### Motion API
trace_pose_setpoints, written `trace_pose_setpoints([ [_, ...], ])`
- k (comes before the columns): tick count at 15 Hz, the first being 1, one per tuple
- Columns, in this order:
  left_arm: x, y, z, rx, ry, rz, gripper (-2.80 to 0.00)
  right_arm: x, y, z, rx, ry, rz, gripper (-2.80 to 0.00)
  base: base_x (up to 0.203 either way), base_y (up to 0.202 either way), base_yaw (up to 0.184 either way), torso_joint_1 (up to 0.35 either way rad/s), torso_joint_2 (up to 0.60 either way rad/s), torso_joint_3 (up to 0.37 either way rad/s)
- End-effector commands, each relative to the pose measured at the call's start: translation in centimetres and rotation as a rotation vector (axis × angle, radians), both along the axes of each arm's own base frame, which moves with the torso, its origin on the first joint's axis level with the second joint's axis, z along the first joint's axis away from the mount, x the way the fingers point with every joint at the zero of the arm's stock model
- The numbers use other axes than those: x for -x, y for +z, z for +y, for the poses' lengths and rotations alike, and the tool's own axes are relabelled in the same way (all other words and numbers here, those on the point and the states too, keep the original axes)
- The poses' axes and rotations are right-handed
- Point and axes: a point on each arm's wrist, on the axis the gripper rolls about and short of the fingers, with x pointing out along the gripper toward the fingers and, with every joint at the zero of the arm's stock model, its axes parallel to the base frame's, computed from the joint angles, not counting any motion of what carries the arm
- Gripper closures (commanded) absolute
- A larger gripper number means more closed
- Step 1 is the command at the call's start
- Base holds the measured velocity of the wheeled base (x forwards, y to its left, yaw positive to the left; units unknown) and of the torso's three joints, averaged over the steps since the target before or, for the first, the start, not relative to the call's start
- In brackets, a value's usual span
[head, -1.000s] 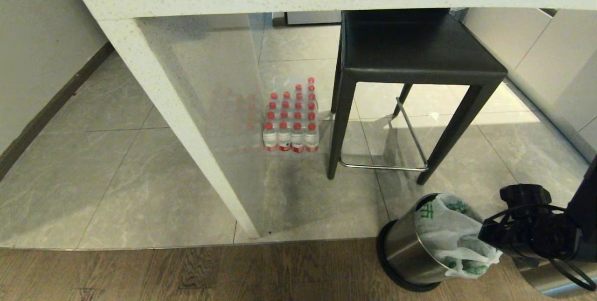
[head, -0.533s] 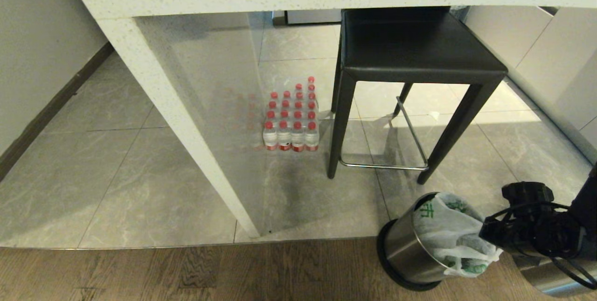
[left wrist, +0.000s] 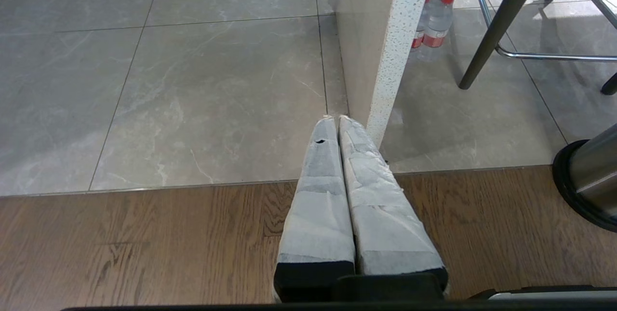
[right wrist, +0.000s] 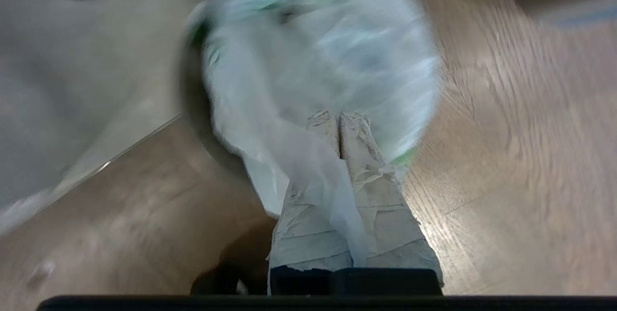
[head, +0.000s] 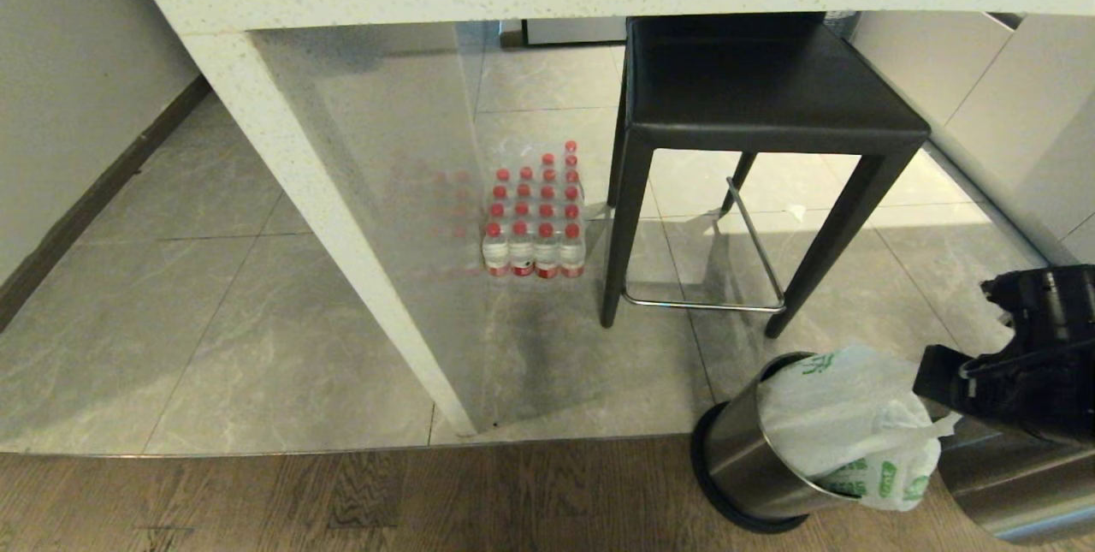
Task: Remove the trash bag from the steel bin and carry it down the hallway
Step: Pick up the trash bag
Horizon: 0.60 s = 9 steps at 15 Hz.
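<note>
My right gripper (right wrist: 340, 118) has its fingers (right wrist: 371, 195) pinched tight on a strip of the trash bag (head: 843, 424), which bulges halfway out of the steel bin (head: 748, 462). The bin sits on the wood floor (head: 342, 501) right at the edge where the tiles (head: 214, 329) start, near the black stool (head: 753, 107). Left gripper (left wrist: 337, 120) hangs parked over that same floor edge, fingers (left wrist: 318, 195) pressed together, gripping nothing.
</note>
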Motion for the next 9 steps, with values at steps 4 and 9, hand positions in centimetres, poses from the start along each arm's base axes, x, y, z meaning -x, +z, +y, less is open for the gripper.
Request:
trace_pose_setpoints([
  [4,0.0,0.0,0.0,0.001,0.002,0.000,0.00,8.4,7.8,1.1,0.116,0.134,-0.270,0.00,0.000,0.000,0.000,0.000,0.00,0.000],
  [9,0.0,0.0,0.0,0.001,0.000,0.000,0.00,12.0,9.4,1.4,0.267,0.247,-0.338,0.00,0.000,0.000,0.000,0.000,0.00,0.000],
])
